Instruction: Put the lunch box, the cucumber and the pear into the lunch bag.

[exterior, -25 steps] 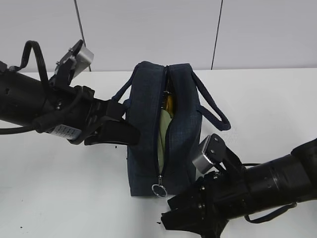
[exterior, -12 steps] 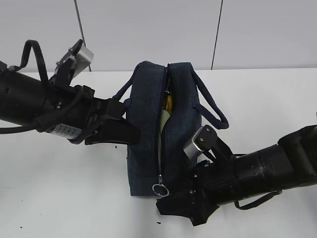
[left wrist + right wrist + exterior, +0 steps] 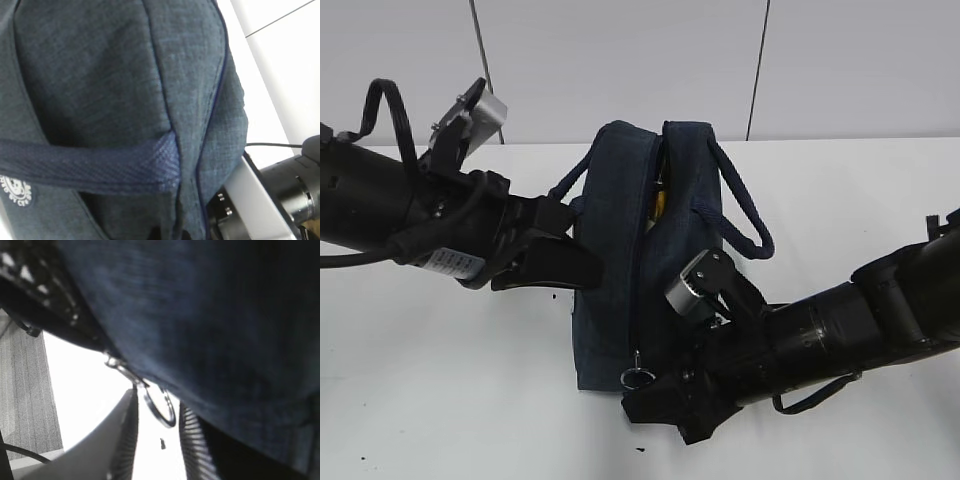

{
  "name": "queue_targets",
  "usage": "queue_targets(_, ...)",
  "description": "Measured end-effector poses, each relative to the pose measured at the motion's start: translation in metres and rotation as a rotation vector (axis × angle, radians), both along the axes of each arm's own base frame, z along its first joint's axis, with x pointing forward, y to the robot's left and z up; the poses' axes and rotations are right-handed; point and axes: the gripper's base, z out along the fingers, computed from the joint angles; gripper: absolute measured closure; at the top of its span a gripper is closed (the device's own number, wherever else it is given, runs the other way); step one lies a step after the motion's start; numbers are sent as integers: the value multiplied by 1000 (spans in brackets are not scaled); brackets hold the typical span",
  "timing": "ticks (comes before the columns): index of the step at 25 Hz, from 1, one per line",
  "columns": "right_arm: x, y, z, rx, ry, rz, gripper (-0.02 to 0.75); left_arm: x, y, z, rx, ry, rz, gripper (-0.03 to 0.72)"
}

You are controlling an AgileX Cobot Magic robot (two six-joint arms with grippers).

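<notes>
Two hands worked at one lunch bag point(image 3: 620, 260), and nearest the camera the right hand point(image 3: 650, 400) lay low on the white surface point(image 3: 440, 400) at the bag's near end; its wrist view showed the metal ring pull point(image 3: 160, 405) hanging in the gap between two fingers point(image 3: 125, 440) that stood apart around it, so whether they yet pinched the ring could not be told. Just beyond, the bag stood upright with its zipper point(image 3: 642, 300) drawn together along the lower stretch and parted higher up, where a sliver of yellow, likely the pear point(image 3: 663, 205), showed inside; the lunch box and the cucumber were nowhere on the surface, so by that reckoning they sat inside too, though hidden. Further back the left hand point(image 3: 575, 270) was pressed shut, its tips against the bag's left wall, steadying it or gripping fabric, which of the two was unclear. The packing looked done and the step in hand seemed to be working the zipper. A next move would call for a firm hold on the ring and a pull straight along the zipper line while the left kept the bag from sliding or tipping. Room was plentiful: open white surface lay all round, the wall well behind, and the strap handles point(image 3: 740, 215) drooped clear of the zipper
</notes>
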Motion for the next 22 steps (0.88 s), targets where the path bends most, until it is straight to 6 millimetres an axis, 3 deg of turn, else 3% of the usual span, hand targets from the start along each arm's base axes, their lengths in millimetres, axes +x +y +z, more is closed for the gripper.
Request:
queue_targets(8,-1,3,5,59,22,11,673,0,0,0,-1,1,-1,700)
queue_targets(22,-2,4,6,77,26,22,732,0,0,0,-1,1,-1,700)
